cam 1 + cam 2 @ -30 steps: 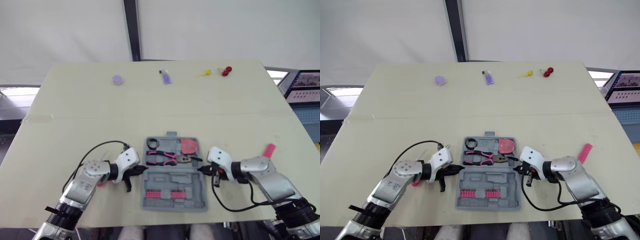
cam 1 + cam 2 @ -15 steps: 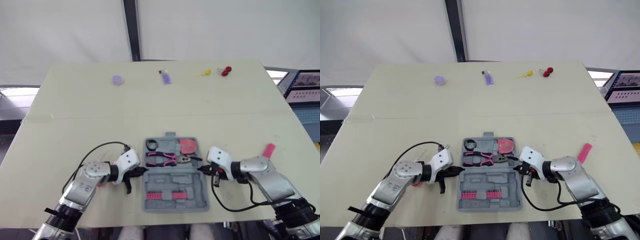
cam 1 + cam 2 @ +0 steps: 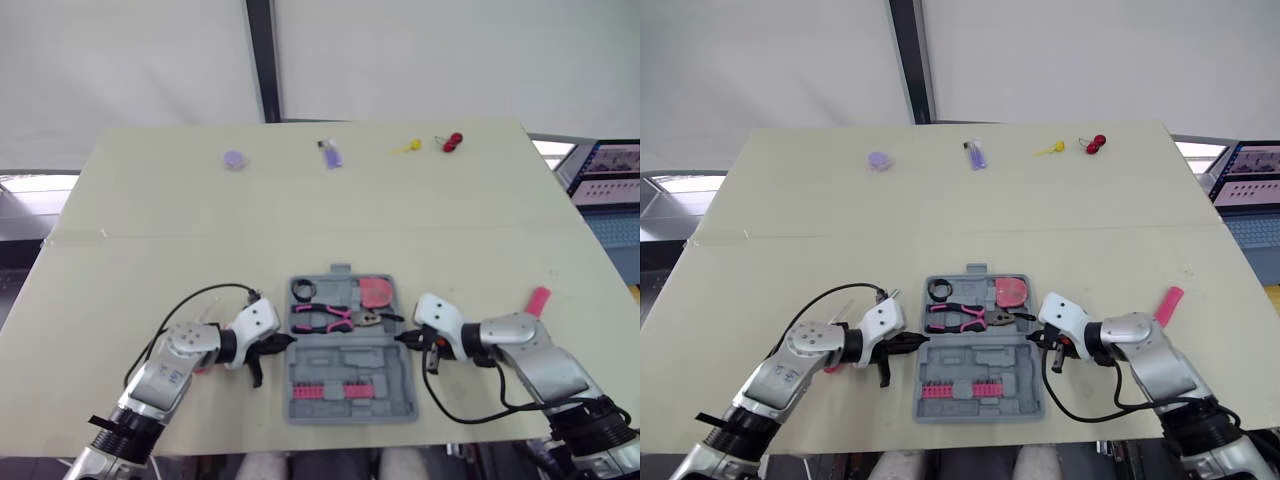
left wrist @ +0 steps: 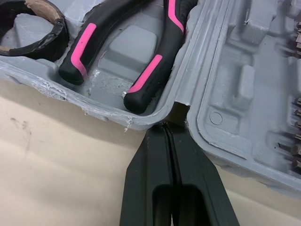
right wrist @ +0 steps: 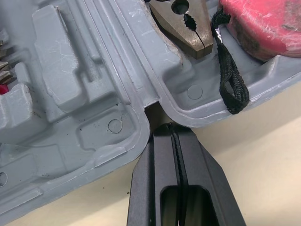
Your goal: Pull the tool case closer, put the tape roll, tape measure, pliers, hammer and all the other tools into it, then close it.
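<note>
Table (image 3: 150,230) is wide and mostly bare. The tool case (image 3: 340,350) sits unfolded flat near the front edge, about centre, so the pull-closer looks done. The case is rigid moulded grey plastic and, judging by the steel tools inside, fairly heavy; it should slide as one piece but could skate on the smooth top. Its thin rims and the hinge notches on the two sides are the likely places to take hold. Left gripper (image 3: 288,340) has its jaws pressed together with the tips in the left hinge notch, and right gripper (image 3: 400,340) does the same at the right notch; neither is pinching anything. In the far half of the case: pliers (image 3: 325,318), stiff with grippy handles; tape measure (image 3: 375,292) with a loose black strap that could snag when closing; tape roll (image 3: 305,289), light. A pink bit row (image 3: 330,388) sits in the near half. A pink-handled tool (image 3: 539,299) lies near the right edge, well apart from the case, and small items lie along the far edge: purple disc (image 3: 234,159), yellow piece (image 3: 404,148), red piece (image 3: 452,141). There is plenty of free room behind and beside the case but little in front, so the front-edge drop is the risk.
</note>
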Controlling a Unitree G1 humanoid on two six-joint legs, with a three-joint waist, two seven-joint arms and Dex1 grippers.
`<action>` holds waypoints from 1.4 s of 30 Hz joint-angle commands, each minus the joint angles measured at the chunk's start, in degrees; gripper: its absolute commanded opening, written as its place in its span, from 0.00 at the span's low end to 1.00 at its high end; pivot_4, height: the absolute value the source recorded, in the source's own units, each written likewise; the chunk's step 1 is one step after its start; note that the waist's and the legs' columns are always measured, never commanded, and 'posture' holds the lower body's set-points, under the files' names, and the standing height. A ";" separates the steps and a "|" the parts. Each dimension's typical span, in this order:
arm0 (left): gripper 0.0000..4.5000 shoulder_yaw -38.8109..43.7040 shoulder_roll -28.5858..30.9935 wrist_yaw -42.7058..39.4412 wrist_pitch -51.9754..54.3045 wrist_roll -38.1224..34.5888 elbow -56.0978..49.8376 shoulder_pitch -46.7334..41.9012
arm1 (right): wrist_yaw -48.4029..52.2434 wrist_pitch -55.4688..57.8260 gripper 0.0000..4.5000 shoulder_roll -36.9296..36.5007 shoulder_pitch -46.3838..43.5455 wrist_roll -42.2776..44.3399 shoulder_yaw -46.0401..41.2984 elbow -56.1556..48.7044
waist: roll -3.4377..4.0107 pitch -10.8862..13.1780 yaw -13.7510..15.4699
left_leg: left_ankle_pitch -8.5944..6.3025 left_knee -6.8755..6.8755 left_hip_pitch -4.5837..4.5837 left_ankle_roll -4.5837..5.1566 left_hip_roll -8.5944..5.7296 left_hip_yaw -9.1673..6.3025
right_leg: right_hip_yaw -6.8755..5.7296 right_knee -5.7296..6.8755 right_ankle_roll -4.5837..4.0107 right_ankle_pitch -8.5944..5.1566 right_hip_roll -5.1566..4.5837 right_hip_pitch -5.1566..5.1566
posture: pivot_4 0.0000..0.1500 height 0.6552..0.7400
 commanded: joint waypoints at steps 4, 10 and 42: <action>0.01 0.61 1.55 -0.24 -0.93 0.50 1.49 0.06 | -0.49 -1.29 0.00 -1.19 0.71 -0.90 -0.49 1.95 | 0.00 0.00 0.02 | 0.00 0.00 0.00 0.00 0.00 0.00 | 0.00 0.00 0.00 0.00 0.00 0.01 | 1.00 1.00; 0.01 1.15 2.27 -0.36 -1.51 0.44 2.18 0.26 | -0.37 -1.87 0.00 -1.93 0.91 -0.79 -1.02 3.11 | -0.01 -0.01 0.01 | 0.00 0.00 0.03 0.00 0.00 0.00 | 0.00 0.00 0.00 0.00 0.00 0.03 | 1.00 1.00; 1.00 48.83 8.59 10.63 8.16 -17.79 -4.79 14.23 | -1.64 3.58 0.99 -12.16 10.58 20.45 -48.63 20.64 | -0.03 0.30 -0.10 | -0.03 -0.10 -0.04 0.03 0.04 0.05 | -0.01 -0.12 0.00 0.01 0.03 -0.04 | 1.00 1.00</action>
